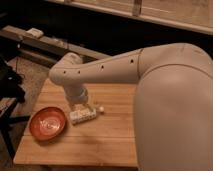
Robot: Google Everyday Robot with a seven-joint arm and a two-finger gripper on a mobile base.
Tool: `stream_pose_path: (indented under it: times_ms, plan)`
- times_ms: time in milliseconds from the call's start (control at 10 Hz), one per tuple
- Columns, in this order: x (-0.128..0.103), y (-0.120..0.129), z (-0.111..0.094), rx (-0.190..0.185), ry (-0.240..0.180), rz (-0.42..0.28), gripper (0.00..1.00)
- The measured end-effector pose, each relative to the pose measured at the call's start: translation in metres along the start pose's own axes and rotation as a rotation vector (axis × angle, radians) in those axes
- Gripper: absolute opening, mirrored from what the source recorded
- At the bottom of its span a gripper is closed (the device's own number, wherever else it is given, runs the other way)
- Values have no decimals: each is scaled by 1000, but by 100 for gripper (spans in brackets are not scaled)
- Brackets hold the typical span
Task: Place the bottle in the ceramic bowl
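The bottle [88, 115], small and white with a rounded cap toward the right, lies on its side on the wooden table [112, 137]. My gripper [79, 109] points down at the bottle's middle, right over it, and stands open; the wrist hides the fingertips and whether they touch the bottle. The bottle rests on the table, not lifted. The ceramic bowl [47, 123], shallow and orange-red with a pale mark in its centre, sits just left of the bottle near the table's front left corner, with nothing in it.
My large white arm and body [170, 105] fill the right side and cover the table's right part. A dark stand [11, 87] is at the table's left edge. Dark shelving with a small pale object [35, 33] runs behind.
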Motion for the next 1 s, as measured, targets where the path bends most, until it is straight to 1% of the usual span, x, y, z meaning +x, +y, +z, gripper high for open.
stream_pose_path:
  times_ms: [100, 200, 300, 400, 500, 600, 700, 800, 900, 1000]
  plan:
    - [-2, -4, 0, 6, -3, 43, 65]
    - [-1, -1, 0, 2, -3, 49, 65]
    - [-1, -9, 1, -24, 10, -128, 65]
    - [-3, -11, 2, -2, 0, -239, 65]
    - [-8, -10, 5, 11, -22, -92, 65]
    - [-8, -8, 5, 10, -24, -8, 65]
    - [-9, -11, 5, 13, -23, 42, 65]
    - [-9, -11, 5, 12, -25, 70, 65]
    - [-5, -10, 3, 1, -11, -49, 65]
    - [-8, -13, 5, 15, -17, -70, 65]
